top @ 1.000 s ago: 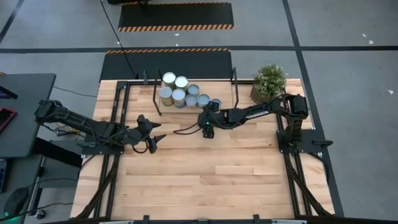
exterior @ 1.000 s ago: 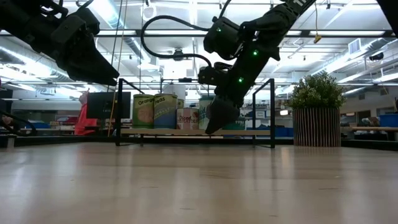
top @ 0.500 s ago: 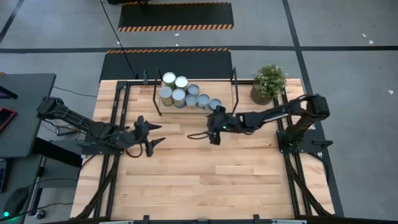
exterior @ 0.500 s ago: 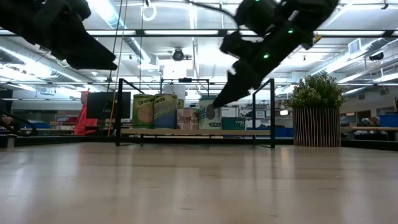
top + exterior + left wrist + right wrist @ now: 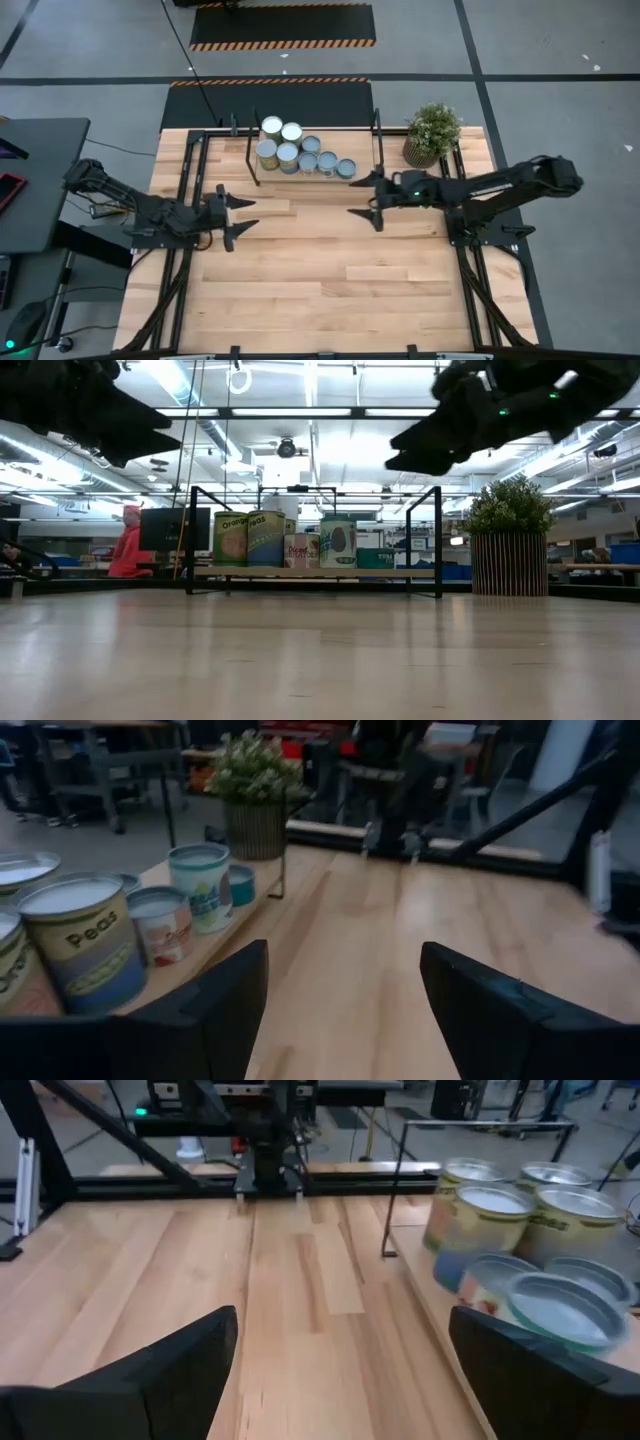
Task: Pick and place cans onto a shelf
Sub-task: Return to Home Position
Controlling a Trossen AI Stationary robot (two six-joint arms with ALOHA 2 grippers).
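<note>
High view, tabletop [image 5: 330, 280], grey floor [image 5: 560, 60], shelved cans [image 5: 300, 155], left end effector [image 5: 248, 212] and right end effector [image 5: 358, 198] agape

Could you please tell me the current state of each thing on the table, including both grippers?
Cans: upright, grouped together on the shelf.
Shelf: holding the cans, right end bare.
Left gripper: open, empty, raised above the table.
Right gripper: open, empty, raised, clear of the shelf.
Plant: upright, beside the shelf's right end.
</note>
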